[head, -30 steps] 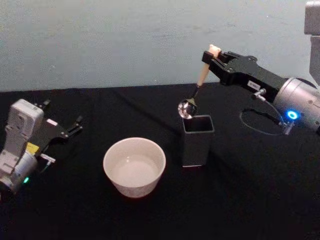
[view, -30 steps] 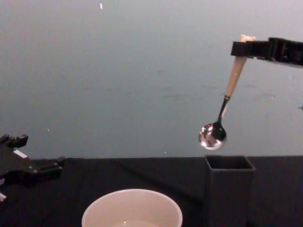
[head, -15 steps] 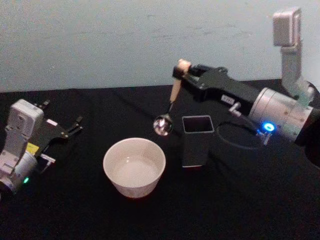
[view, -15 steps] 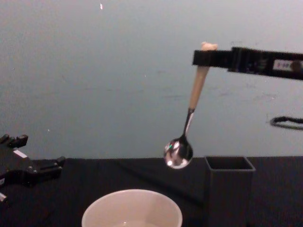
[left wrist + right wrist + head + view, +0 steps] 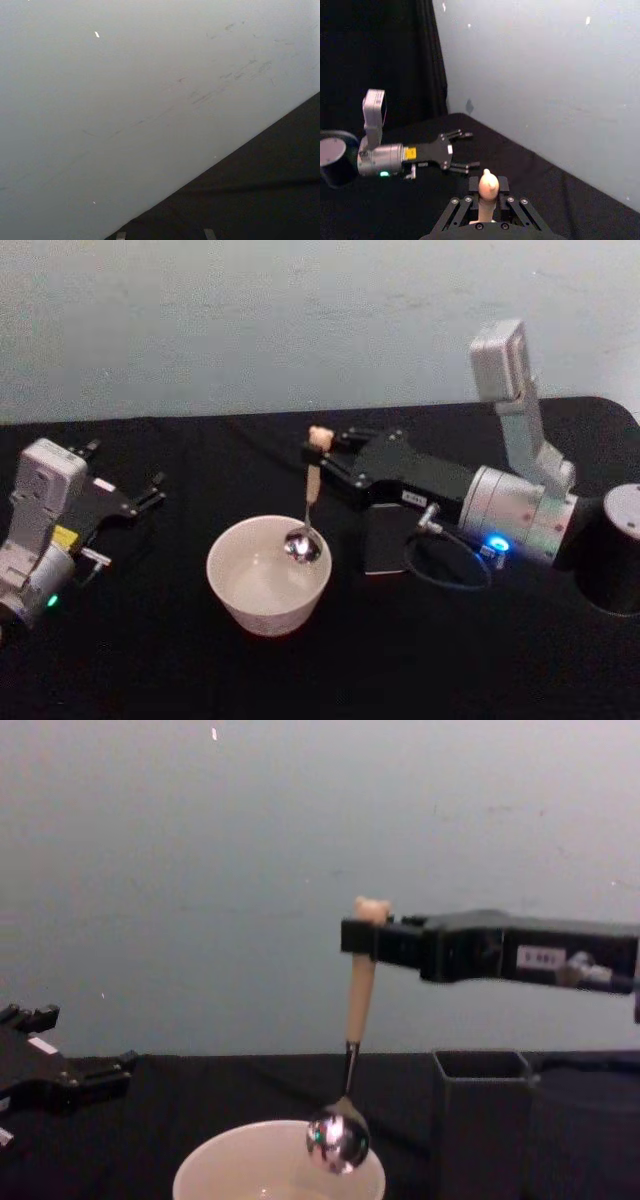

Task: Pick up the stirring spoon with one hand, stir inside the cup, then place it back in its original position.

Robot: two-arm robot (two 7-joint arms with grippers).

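Note:
My right gripper (image 5: 318, 451) is shut on the cream handle of the stirring spoon (image 5: 308, 502), just below its bear head. The spoon hangs almost upright, and its shiny bowl (image 5: 338, 1142) sits at rim height over the right part of the cream-white cup (image 5: 268, 574). The chest view shows the same grip (image 5: 366, 939) above the cup (image 5: 230, 1170). From the right wrist, the bear head (image 5: 488, 183) sticks up between the fingers. The dark grey square holder (image 5: 483, 1120) stands just right of the cup, partly behind my right arm in the head view. My left gripper (image 5: 150, 492) rests open at the far left.
A black cloth (image 5: 200, 670) covers the table in front of a pale wall. A dark round joint of my right arm shows at the right edge. The right arm's cable (image 5: 440, 565) loops over the cloth beside the holder.
My right arm has swung left and down, carrying the spoon from above the holder to over the cup, with its bowl lowered to the rim. The left arm has not moved.

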